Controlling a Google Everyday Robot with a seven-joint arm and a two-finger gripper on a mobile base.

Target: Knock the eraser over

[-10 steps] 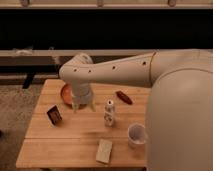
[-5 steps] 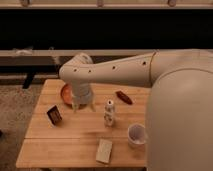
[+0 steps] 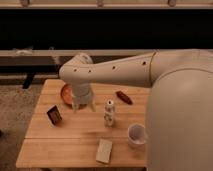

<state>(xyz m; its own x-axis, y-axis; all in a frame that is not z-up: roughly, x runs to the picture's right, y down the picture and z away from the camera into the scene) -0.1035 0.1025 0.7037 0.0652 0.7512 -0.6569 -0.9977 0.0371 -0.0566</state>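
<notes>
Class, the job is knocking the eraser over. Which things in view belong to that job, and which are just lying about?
Belong to the job: eraser, on the left of the table; pincer, over the table, just right of the eraser and apart from it.
Lying about: patterned bottle; white cup; tan pad; dark red object; orange dish.

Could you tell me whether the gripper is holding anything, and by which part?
Nothing is held: the gripper hangs empty above the table, near the standing eraser.
</notes>
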